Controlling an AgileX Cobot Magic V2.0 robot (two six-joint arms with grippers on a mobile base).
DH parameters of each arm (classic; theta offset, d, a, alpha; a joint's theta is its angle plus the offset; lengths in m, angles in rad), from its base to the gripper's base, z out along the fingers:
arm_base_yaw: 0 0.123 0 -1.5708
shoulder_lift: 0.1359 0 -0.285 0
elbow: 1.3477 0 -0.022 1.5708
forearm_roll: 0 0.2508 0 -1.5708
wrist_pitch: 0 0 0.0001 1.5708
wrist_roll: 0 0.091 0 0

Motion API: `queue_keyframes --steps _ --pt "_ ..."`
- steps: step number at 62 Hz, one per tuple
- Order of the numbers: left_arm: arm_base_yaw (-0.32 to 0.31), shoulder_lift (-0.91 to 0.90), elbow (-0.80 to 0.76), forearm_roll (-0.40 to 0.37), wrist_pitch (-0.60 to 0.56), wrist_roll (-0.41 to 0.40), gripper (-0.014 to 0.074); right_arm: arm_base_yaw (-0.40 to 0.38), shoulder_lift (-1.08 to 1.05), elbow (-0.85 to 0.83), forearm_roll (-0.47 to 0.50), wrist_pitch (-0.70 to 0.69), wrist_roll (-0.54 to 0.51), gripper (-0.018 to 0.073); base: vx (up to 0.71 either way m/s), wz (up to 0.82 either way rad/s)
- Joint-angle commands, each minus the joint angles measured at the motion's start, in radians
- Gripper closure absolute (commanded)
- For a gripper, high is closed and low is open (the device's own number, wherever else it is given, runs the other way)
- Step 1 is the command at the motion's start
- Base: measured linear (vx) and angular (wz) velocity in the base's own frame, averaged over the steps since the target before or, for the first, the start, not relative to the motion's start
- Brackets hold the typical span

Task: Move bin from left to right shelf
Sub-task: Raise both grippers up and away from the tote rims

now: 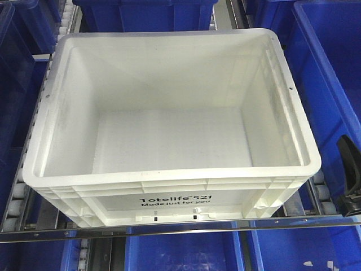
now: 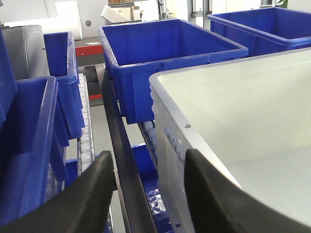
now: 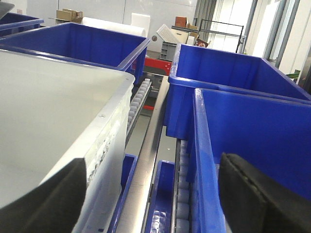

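Note:
The white bin [image 1: 169, 141] stands empty on the roller shelf, its "Totelife 521" print facing the camera. In the left wrist view, my left gripper [image 2: 149, 156] is open and low beside the bin's left wall [image 2: 167, 145]. One finger hangs over the bin's inside and the other over the dark rail [image 2: 119, 145]. My right gripper [image 3: 153, 161] is open too, and wide. Its left finger is over the bin's right rim [image 3: 109, 121], its right finger over the neighbouring blue bin [image 3: 252, 126]. One black finger [image 1: 348, 164] of it shows at the front view's right edge. Neither gripper grasps anything.
Blue bins surround the white one: behind it [image 1: 146, 14], at the right [image 1: 333, 84], at the left [image 1: 14, 84] and on the level below [image 1: 180, 251]. White roller tracks [image 1: 321, 195] run under the bins. A metal rail [image 1: 180, 230] crosses the shelf front.

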Motion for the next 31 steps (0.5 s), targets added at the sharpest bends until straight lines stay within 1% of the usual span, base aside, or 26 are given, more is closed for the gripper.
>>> queue_keyframes --steps 1,5,10,14,15,28,31 --pt "-0.006 0.009 -0.025 -0.009 -0.082 -0.008 0.0279 -0.002 0.004 -0.029 -0.004 -0.073 -0.009 0.0055 0.0 0.0" --pt "-0.006 0.009 -0.025 -0.009 -0.082 -0.008 0.0334 -0.002 0.004 -0.029 -0.004 -0.073 -0.009 0.016 0.0 0.0" --pt "-0.006 0.009 -0.025 -0.009 -0.082 -0.008 0.0461 -0.002 0.004 -0.029 -0.004 -0.074 -0.009 0.0363 0.0 0.0" --pt "-0.006 0.009 -0.025 -0.009 -0.083 -0.008 0.0578 -0.002 0.004 -0.029 -0.004 -0.078 -0.009 0.0555 0.0 0.0" --pt "-0.006 0.009 -0.025 -0.007 -0.083 -0.008 0.0608 -0.002 0.004 -0.029 -0.004 -0.079 -0.006 0.0573 0.0 0.0" --pt "-0.006 0.009 -0.025 -0.007 -0.083 -0.008 0.0605 -0.002 0.004 -0.029 -0.001 -0.064 0.0 0.0568 0.0 0.0" --pt "-0.006 0.009 -0.025 -0.007 -0.083 -0.008 0.0605 -0.002 0.004 -0.029 0.005 -0.042 0.025 0.0567 0.0 0.0"
